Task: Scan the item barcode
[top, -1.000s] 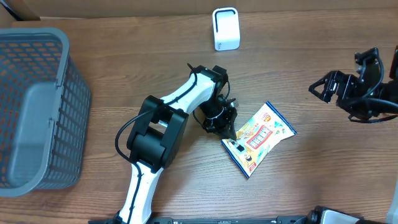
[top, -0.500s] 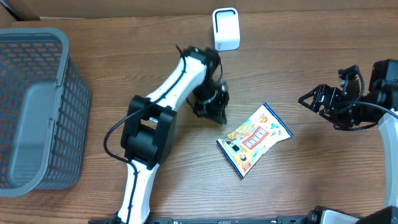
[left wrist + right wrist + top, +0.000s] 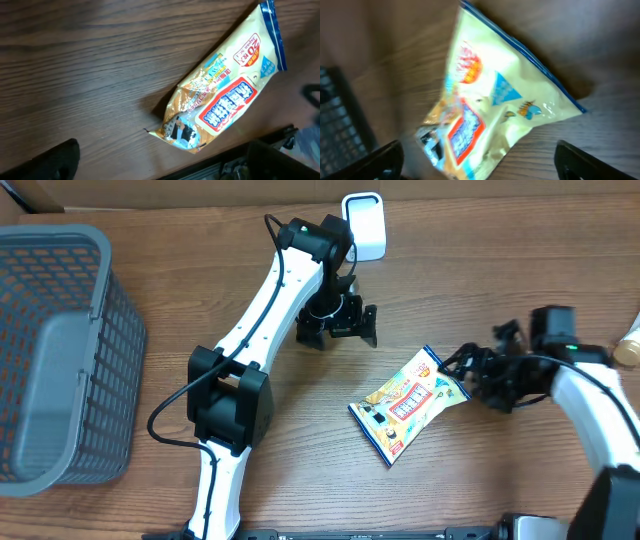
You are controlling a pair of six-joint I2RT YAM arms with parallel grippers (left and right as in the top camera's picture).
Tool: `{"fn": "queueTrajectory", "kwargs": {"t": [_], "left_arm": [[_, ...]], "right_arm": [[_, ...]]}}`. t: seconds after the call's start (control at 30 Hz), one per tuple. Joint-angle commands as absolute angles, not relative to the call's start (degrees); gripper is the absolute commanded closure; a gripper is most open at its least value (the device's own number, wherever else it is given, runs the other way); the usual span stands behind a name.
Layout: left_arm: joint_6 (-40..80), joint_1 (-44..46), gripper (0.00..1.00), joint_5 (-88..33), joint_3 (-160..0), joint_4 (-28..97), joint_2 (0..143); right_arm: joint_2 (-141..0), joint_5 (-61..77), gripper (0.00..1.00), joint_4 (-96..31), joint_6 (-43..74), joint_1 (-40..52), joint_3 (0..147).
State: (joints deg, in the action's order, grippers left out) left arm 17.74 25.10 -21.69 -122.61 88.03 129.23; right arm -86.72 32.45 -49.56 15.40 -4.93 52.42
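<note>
On the wooden table (image 3: 500, 260) we see the snack packet (image 3: 410, 405) lying flat, printed side up, between the two arms. Our left gripper (image 3: 338, 335) is released, near the white scanner (image 3: 364, 225) and apart from the packet. Our right gripper (image 3: 462, 372) hangs wide open at the packet's right corner, grasping nothing.
</note>
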Motion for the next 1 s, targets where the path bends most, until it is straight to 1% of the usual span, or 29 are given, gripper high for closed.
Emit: {"fn": "queueTrajectory", "kwargs": {"t": [0.0, 0.07, 0.5, 0.6, 0.7, 0.73, 0.83, 0.87, 0.93, 0.97], "left_arm": [[18.5, 25.1, 0.00, -19.7, -122.7, 88.5, 128.7], [18.5, 25.1, 0.00, -19.0, -122.7, 88.5, 128.7], [18.5, 25.2, 0.00, -17.4, -122.7, 87.0, 128.9], [18.5, 25.2, 0.00, -17.4, -122.7, 87.1, 129.0], [18.4, 25.2, 0.01, -17.4, -122.5, 87.1, 129.0], [18.5, 25.2, 0.04, -17.4, -122.3, 87.1, 129.0], [18.4, 25.6, 0.21, -18.0, -120.7, 87.2, 129.0], [18.5, 25.9, 0.30, -18.3, -119.7, 87.1, 129.0], [18.4, 26.5, 0.37, -19.2, -118.1, 86.6, 129.0], [18.4, 26.9, 0.41, -19.6, -117.1, 86.2, 129.0]], "right_arm": [[-90.1, 22.0, 0.02, -48.9, 25.8, -2.1, 51.2], [-91.2, 20.2, 0.02, -48.7, 27.3, -1.8, 51.2], [-98.9, 20.2, 0.03, -43.7, 30.3, 0.4, 51.0], [-101.1, 21.1, 0.07, -42.5, 30.2, 0.8, 51.0], [-102.6, 22.2, 0.18, -42.0, 29.6, 0.8, 51.0], [-102.8, 22.4, 0.21, -41.8, 29.6, 0.8, 51.0], [-102.8, 23.6, 0.32, -41.1, 26.7, 0.8, 51.0], [-102.8, 24.0, 0.37, -40.7, 25.0, 0.8, 51.0], [-102.8, 24.0, 0.52, -40.3, 23.9, 0.8, 51.0], [-102.8, 24.0, 0.62, -40.1, 23.7, 0.8, 51.0]]}}
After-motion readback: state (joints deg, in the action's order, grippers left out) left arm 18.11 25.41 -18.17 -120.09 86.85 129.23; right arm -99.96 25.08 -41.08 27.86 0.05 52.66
